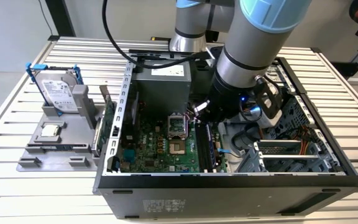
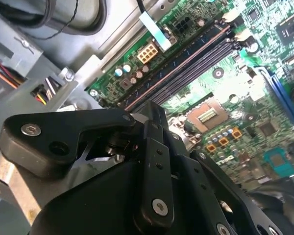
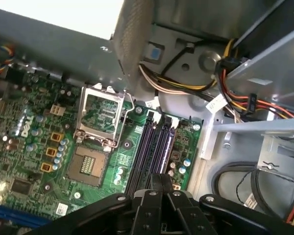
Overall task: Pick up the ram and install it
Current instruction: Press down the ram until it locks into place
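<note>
We see the arm reaching down into the open computer case, which lies on a slatted metal table. The gripper is low over the motherboard, right above the row of memory slots beside the processor socket.

In the first wrist view the fingers are pressed close together, with almost no gap between them. In the second wrist view the black finger links also meet at one narrow tip. Between the tips we cannot make out the ram with certainty. The dark slots directly under the tips look filled with long thin boards, but we cannot tell which of them is the ram, or whether the fingers touch it.

In the exterior view, a grey holder stands on the table at the exterior view's left of the case. It carries a silver hard drive in a blue frame and a green expansion card standing on its edge, just beside the case wall.
</note>
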`<state>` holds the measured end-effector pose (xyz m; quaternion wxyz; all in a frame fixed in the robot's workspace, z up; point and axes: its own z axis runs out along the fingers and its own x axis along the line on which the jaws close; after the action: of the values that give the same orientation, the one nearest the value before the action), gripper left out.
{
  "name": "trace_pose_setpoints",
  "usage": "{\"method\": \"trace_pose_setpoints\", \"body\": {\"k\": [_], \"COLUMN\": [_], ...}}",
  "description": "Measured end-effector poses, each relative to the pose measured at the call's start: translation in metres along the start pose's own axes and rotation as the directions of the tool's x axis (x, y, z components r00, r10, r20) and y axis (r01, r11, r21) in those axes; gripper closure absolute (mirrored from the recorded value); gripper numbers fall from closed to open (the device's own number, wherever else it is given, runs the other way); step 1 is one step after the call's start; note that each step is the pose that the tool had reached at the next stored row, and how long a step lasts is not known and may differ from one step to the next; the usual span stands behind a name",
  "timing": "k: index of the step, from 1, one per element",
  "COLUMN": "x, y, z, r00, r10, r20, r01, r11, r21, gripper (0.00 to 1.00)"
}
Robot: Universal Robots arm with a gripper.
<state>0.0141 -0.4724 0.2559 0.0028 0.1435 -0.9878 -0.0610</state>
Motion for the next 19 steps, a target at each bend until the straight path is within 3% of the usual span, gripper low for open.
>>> {"method": "trace_pose_setpoints", "body": {"k": [6,9,14,19], "x": [-0.0012,-0.0012,-0.0012,-0.0012], "y": [-0.0003,-0.0003,-0.0003,-0.0003], "z": [0.0000,0.0001,0.0000,-0.0001], "r00": [0.9973,0.9935,0.9841,0.9695], "r10": [-0.073,-0.113,-0.177,-0.242], "r20": [-0.0086,-0.0064,0.0172,0.0413], "r01": [0.073,0.113,0.177,0.241], "r11": [0.9973,0.9935,0.9842,0.9703], "r21": [-0.0019,-0.0021,0.0103,0.0252], "gripper": [1.00,1.00,1.00,1.00]}}
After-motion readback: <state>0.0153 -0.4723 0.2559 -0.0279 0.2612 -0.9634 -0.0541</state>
